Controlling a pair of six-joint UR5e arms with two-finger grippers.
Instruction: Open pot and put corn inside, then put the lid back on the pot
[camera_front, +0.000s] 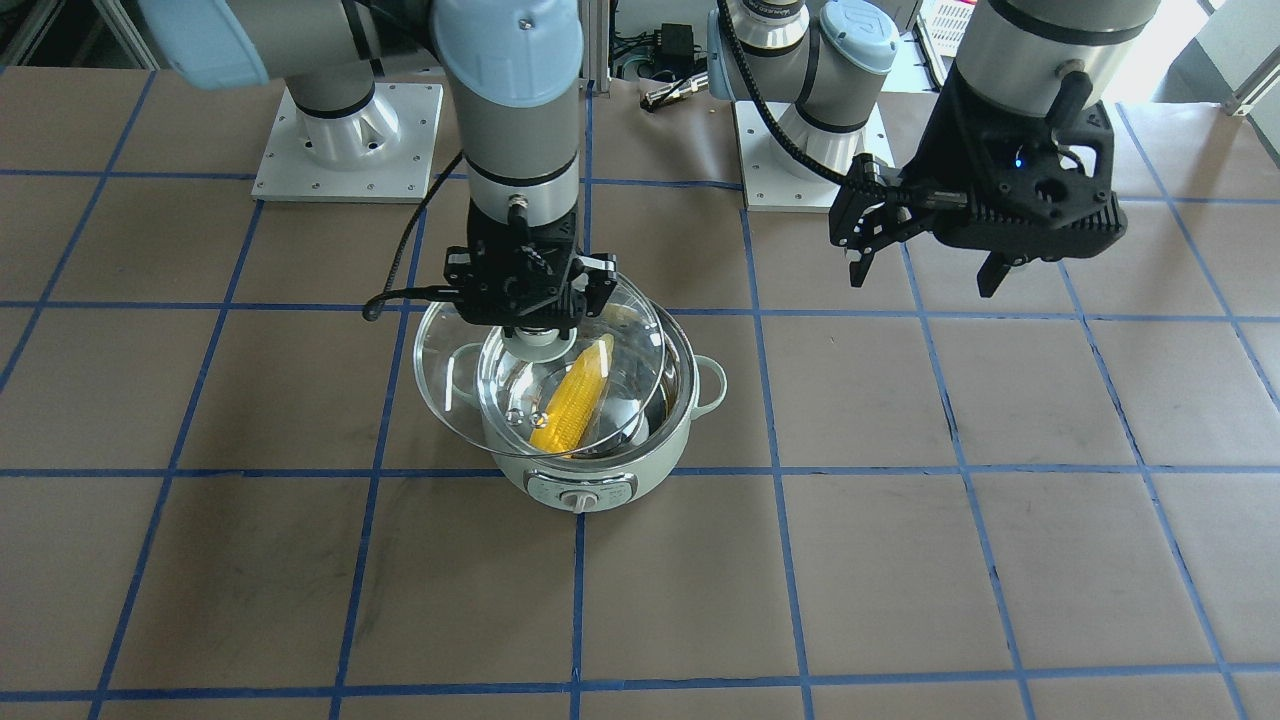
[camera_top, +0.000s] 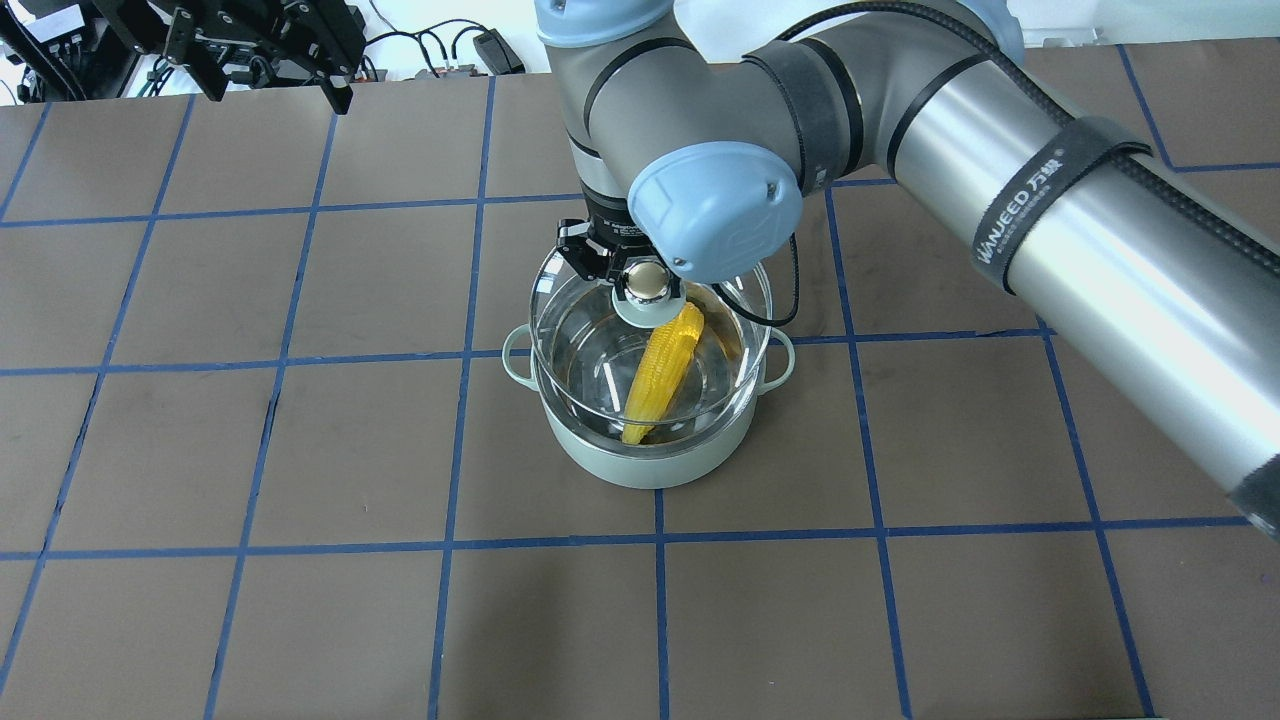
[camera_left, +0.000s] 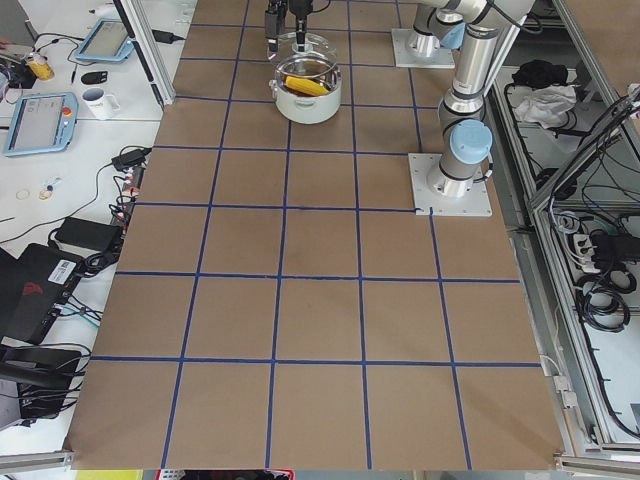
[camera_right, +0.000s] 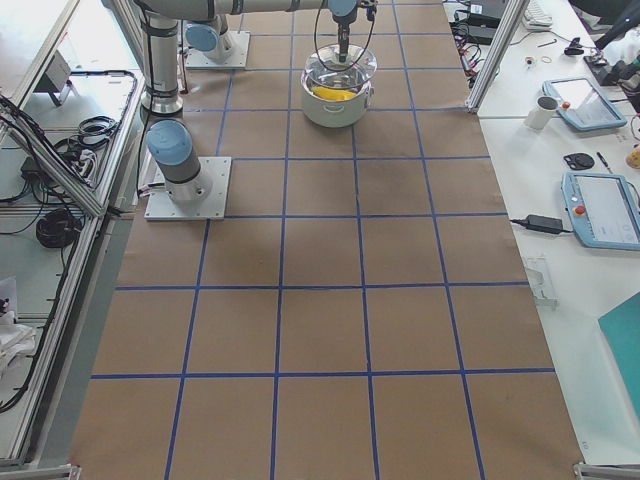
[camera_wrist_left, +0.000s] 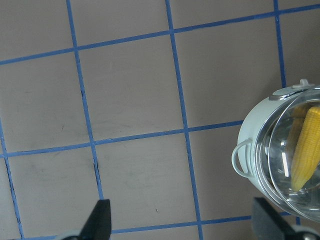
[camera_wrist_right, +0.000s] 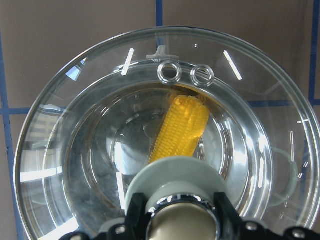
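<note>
High above the table, the left gripper (camera_top: 275, 92) hangs empty with its jaws spread, well apart from the work. Mid-table, towards the far edge, the pot (camera_top: 650, 468) holds the corn (camera_top: 665, 370), lying roughly near-to-far. The right gripper (camera_top: 647, 285) pinches the lid (camera_top: 580, 305) at its centre, directly above the pot's mouth and apparently not yet seated.

The desk (camera_front: 900, 560) is covered in brown paper, and blue tape (camera_front: 1000, 470) marks it into squares that run on under the left pincer (camera_front: 924, 280). Behind that pincer, past the desk's edge, sit a black power adapter (camera_front: 678, 42) and a white slatted crate (camera_front: 940, 22). Far from the pincer, a white bench (camera_right: 530, 170) carries a tablet (camera_right: 600, 208), a second tablet (camera_right: 583, 100) and a mug (camera_right: 545, 112).
</note>
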